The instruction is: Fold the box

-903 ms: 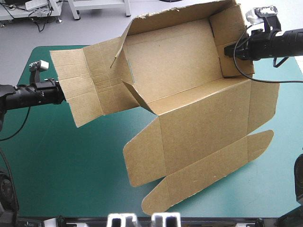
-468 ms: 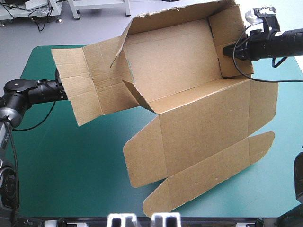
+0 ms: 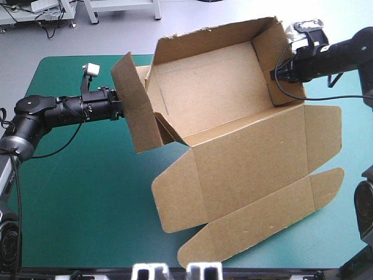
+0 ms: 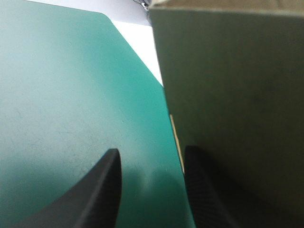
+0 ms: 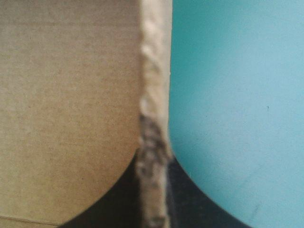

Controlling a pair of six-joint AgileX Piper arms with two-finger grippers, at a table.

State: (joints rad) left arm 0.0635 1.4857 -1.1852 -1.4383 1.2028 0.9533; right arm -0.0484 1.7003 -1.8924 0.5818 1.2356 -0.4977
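**1. Task item.** The box [image 3: 221, 81] is held up tilted, half formed, over the teal-green cover [image 3: 70, 192]. Its long back wall and right end wall [image 3: 267, 49] are folded up. The lid [image 3: 250, 169] lies flat on the box's near side with its tuck flaps spread.

**2. Left gripper [image 3: 119, 108].** It sits just outside the box's left end, at the left end flap [image 3: 135, 114], which stands tilted up toward the box's hollow. In the left wrist view the 2 left fingers [image 4: 107, 190] stand apart with only cover between them, so nothing is gripped. The board runs along the outer side of 1 finger. I judge the arm is shoving the flap upright with that finger's flank rather than pinching it. The view is too close for me to confirm contact.

**3. Right gripper [image 3: 273, 74].** It reaches the box's right end wall from outside. The right wrist view shows the wall's raw edge [image 5: 154, 71] running down between the right fingers [image 5: 114, 204], which are clamped on it. I judge this hold anchors the box so that a push on its left end does not slide it.

**4. Surface and room.** The cover looks smooth and, I judge, gives the board little grip, which would explain the anchor. Bare cover lies left of the box and beside the lid, so the left arm has room to work.
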